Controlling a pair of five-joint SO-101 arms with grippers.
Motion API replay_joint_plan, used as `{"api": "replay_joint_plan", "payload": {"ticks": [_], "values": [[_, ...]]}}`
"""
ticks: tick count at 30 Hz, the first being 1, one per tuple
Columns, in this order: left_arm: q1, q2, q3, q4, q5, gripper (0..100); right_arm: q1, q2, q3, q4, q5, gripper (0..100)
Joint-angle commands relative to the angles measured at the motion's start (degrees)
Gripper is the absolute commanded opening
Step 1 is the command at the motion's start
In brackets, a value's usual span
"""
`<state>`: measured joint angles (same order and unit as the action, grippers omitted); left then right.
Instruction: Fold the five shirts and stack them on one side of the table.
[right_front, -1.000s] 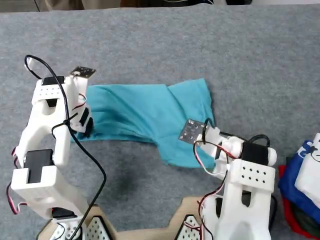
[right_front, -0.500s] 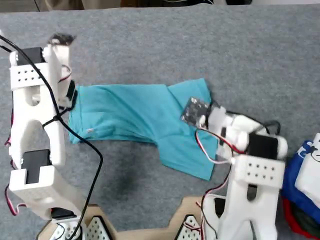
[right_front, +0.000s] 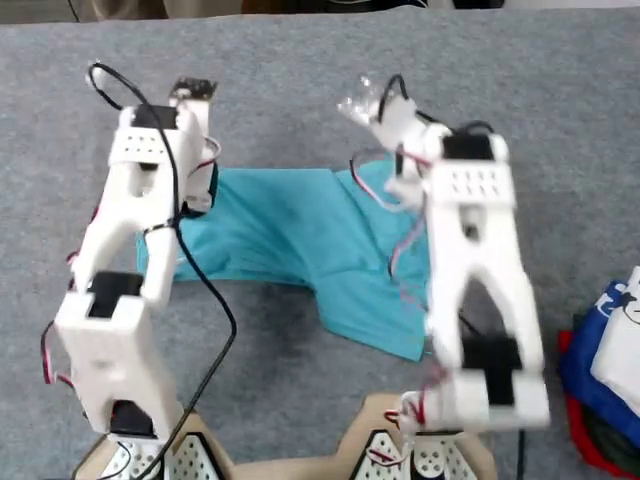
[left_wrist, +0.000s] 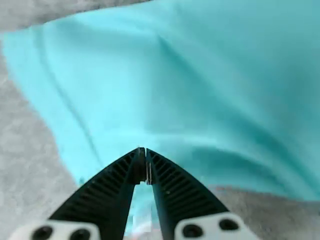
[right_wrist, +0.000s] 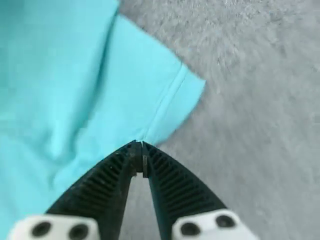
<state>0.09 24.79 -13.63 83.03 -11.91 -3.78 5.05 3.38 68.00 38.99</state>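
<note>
Far side of grey table (right_front: 300, 80) wide open, easy lane. Between my arms teal shirt (right_front: 280, 225) lies flat and low. My left arm (right_front: 125, 260) walls left side; my right arm (right_front: 475, 270) stands over shirt's right part. At right edge pile of shirts (right_front: 600, 370) crowds corner, open strip between it and right arm.

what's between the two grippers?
The teal shirt, lying on the grey table. The high view shows it stretching from the left gripper to the right gripper.

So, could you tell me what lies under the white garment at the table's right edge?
A blue garment lies directly beneath, with red cloth and dark cloth lower down; the white garment covers their middles.
</note>
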Motion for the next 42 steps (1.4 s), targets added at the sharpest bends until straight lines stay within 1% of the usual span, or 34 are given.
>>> {"api": "replay_joint_plan", "payload": {"ticks": [1,6,10,13,18,23,25,29,34,38,40,42], "values": [[-2.64,6.37,-4.84,-1.76,0.35,2,-1.19,14.02,-16.04,0.18,-2.99,0.5],[-6.15,16.22,-18.20,4.57,-0.18,2,-0.75,30.55,-34.33,4.66,-4.04,0.5],[-7.74,23.16,-28.22,10.37,-4.22,2,1.27,42.95,-47.60,7.65,-3.69,0.5],[-9.23,27.56,-34.64,14.07,-6.68,2,4.26,51.56,-57.98,10.46,-3.69,0.5],[-12.84,32.13,-41.05,15.65,-10.37,2,8.84,63.52,-75.65,14.95,-3.78,0.5],[-14.51,32.66,-42.73,16.44,-15.82,2,9.19,71.08,-90.59,19.60,-3.60,0.5],[-14.33,32.66,-43.25,17.85,-17.58,2,9.19,72.92,-94.29,20.22,-3.60,0.5],[-13.01,30.29,-43.87,17.85,-16.97,2,7.87,73.45,-98.95,23.47,-0.70,0.5],[-8.62,21.23,-43.52,17.85,-15.82,2,5.32,68.79,-98.68,24.79,0.09,0.5],[-5.36,13.67,-43.25,17.76,-13.98,2,2.15,62.20,-98.59,24.97,-0.44,0.5],[-4.84,10.24,-40.88,17.85,-14.24,2,0.66,58.59,-98.59,26.11,-0.97,0.5],[-4.75,6.02,-35.16,17.93,-14.95,2,-0.92,54.73,-98.51,28.75,-1.67,0.5]]}}
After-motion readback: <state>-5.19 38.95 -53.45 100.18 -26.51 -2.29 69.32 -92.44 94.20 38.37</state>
